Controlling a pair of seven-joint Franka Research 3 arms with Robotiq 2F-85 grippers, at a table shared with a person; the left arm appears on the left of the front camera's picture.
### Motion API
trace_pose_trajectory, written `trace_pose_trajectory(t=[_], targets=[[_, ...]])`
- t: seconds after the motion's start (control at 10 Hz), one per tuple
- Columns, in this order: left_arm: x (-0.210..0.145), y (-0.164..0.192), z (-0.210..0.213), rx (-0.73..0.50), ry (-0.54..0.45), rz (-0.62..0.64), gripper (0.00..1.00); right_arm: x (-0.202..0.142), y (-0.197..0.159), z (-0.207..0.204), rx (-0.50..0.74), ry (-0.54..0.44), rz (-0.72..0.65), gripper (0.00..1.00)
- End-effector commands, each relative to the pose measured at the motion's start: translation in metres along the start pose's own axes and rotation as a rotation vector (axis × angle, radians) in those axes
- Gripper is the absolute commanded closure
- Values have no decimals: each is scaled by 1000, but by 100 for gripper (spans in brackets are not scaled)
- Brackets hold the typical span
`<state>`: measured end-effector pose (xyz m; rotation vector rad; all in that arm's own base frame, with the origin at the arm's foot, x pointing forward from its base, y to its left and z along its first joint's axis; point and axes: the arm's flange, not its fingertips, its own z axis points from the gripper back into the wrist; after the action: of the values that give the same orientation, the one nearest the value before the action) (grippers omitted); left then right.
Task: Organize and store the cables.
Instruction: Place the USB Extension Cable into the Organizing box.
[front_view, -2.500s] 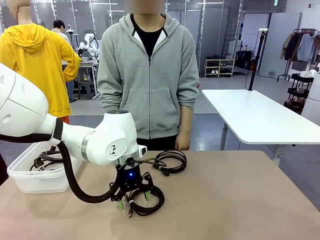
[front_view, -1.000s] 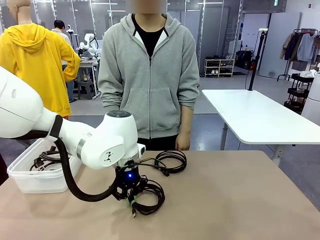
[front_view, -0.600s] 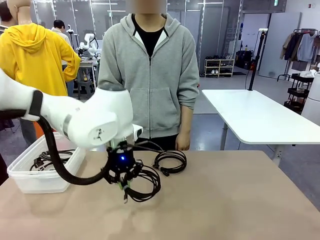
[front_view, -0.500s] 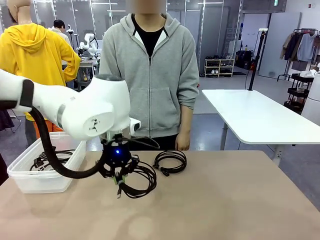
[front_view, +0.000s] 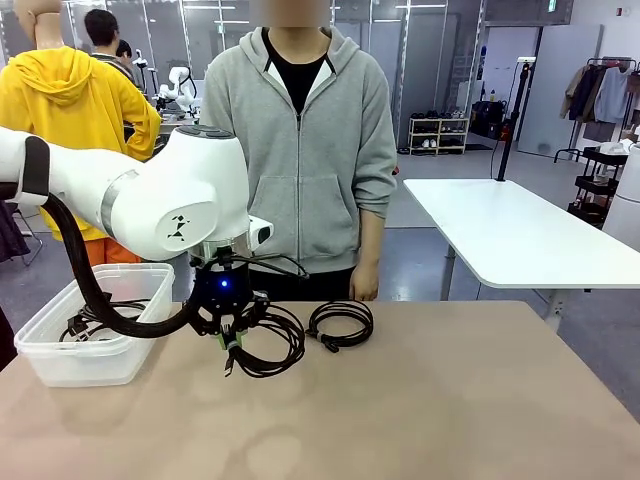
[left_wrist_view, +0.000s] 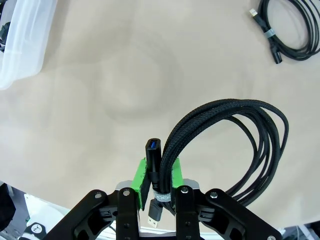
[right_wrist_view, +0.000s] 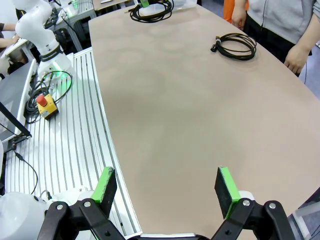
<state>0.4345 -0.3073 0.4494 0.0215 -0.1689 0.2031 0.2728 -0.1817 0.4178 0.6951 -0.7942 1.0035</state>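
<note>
Between the green pads of the left hand (left_wrist_view: 159, 192), clamping on one side of a coiled cable (left_wrist_view: 235, 145), with a blue-tipped plug (left_wrist_view: 152, 152) pinched in alongside so it cannot swing loose. Hanging from that hand (front_view: 230, 338) above the bench (front_view: 440, 400), the coil (front_view: 262, 345) drooping to the side and below, clear of the surface; gripping only one side of the loop seems meant to keep the turns bundled while carrying. Off to that hand's side, towards the robot's left, sitting at the bench edge: a clear plastic bin (front_view: 70, 355) with at least one dark cable (front_view: 100, 318) lying inside already, the likely destination, so the lift height probably serves to clear its rim. On the opposite side of the hand, near by, resting flat on the bench: a second coiled cable (front_view: 340, 322), not yet stored, just in front of a person in a grey hoodie (front_view: 300, 150) standing at the far edge with arms hanging down. Well back from both coils, hovering over the near part of the bench: the right hand (right_wrist_view: 167, 187), fully released, gripping nothing, with that second coil (right_wrist_view: 234, 46) far ahead of it. Judging the step as carrying the held coil across to the bin.
</note>
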Motion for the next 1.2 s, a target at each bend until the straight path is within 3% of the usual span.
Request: trace_pose_trajectory(t=[0.0, 0.2, 0.3, 0.4, 0.6, 0.8, 1.0, 1.1], targets=[[-3, 0, -1, 5, 6, -1, 82, 0, 0, 0, -3, -12, 11, 0], [-3, 0, -1, 5, 6, -1, 82, 0, 0, 0, -3, -12, 11, 0], [-2, -1, -1, 2, 2, -3, 78, 0, 0, 0, -3, -12, 11, 0], [11, 16, 13, 24, -47, -122, 78, 0, 0, 0, -3, -12, 11, 0], [47, 77, 44, 63, -79, -181, 78, 0, 0, 0, -3, -12, 11, 0], [82, 141, 61, 14, -94, -161, 78, 0, 0, 0, -3, -12, 11, 0], [121, 219, 72, 8, -192, -169, 78, 0, 0, 0, -3, -12, 11, 0], [139, 261, 77, 2, -179, -212, 78, 0, 0, 0, -3, -12, 11, 0]])
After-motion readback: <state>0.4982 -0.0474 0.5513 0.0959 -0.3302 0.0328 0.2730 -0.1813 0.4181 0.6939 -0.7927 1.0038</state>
